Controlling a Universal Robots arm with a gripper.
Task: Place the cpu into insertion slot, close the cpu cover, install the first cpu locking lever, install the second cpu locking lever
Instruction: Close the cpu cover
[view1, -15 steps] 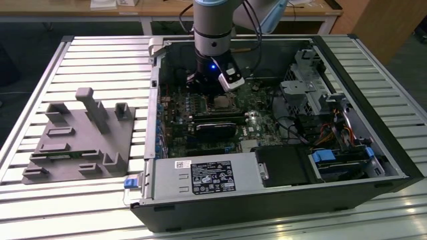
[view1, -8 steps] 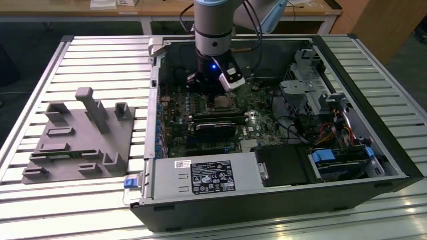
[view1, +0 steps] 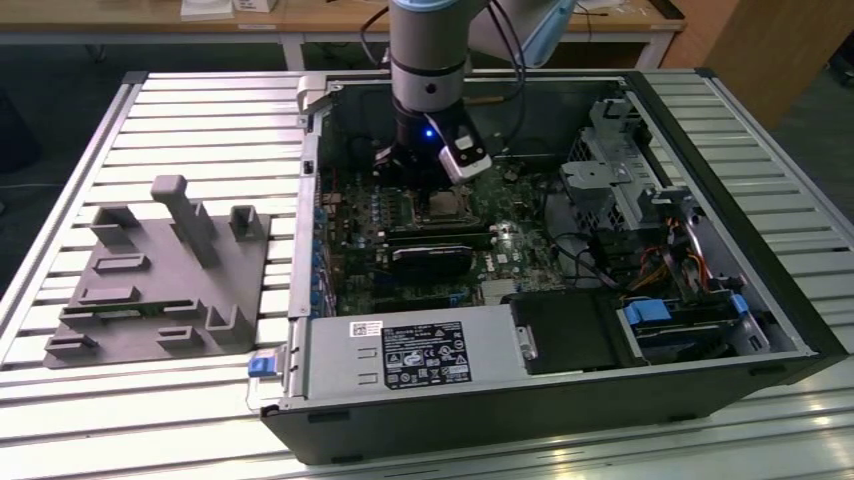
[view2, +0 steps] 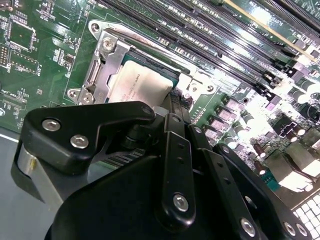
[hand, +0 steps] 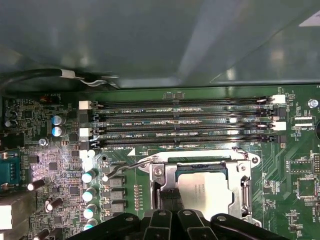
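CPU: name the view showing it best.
First wrist view: the cpu faces the camera nearly square-on, most of its top visible. Second wrist view shows it obliquely, one edge hidden; exterior view, just a small square.

Cpu silvery-tan, mobo green, metal frame prob. silver.

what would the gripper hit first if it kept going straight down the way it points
Probably the cpu, at the edge where the cover meets it; the gripper points right there in the first wrist view. Which of the two comes first is unclear.
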